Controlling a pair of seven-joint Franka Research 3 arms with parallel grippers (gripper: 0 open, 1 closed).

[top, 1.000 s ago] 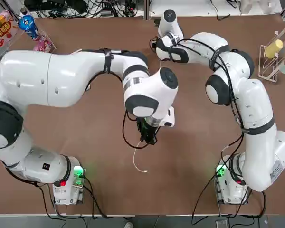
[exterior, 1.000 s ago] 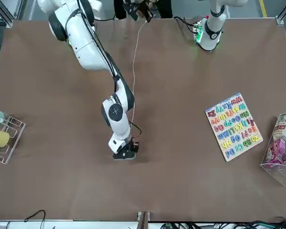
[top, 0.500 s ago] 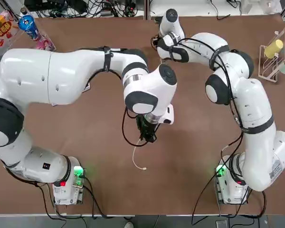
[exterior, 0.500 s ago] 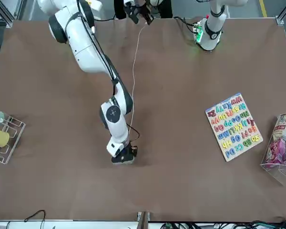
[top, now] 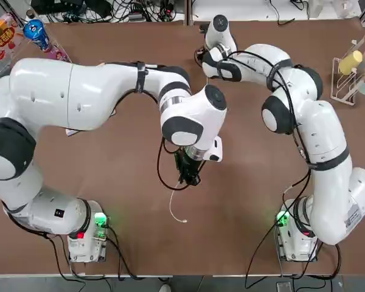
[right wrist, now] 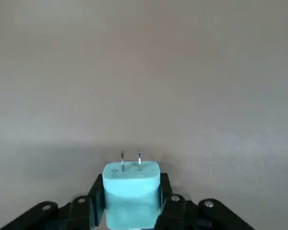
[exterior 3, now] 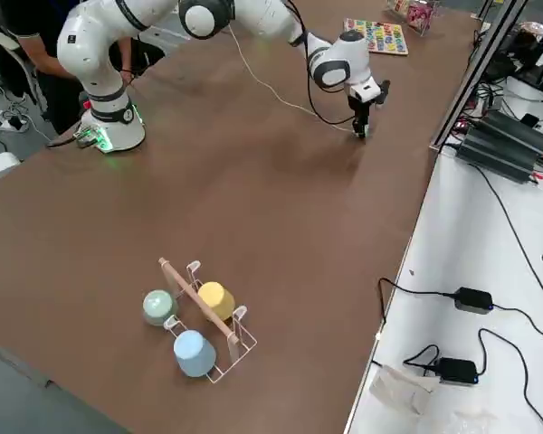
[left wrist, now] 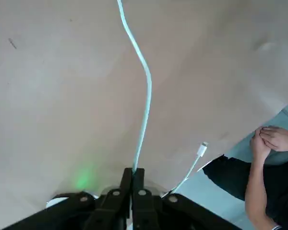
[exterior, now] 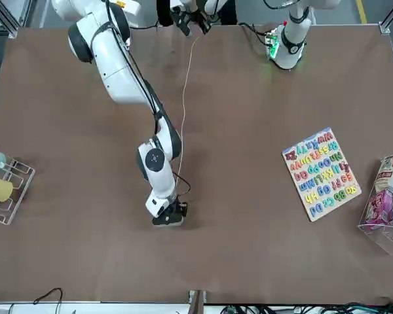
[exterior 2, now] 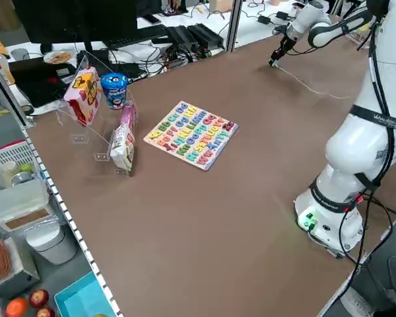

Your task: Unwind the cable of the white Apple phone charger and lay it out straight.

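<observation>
Right claw [right wrist: 133, 176] low over table [exterior: 249, 229], gripping charger [right wrist: 132, 203], left claw [left wrist: 133, 171] clenching cable [left wrist: 149, 91] near person [left wrist: 279, 189]

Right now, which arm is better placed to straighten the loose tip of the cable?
Probably the left: its claw already grips the cable near the connector, while the right claw holds the charger toward the table's far side.

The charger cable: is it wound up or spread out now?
Spread out: the cable runs in one long, gently curved line between both arms, with no coil.
</observation>
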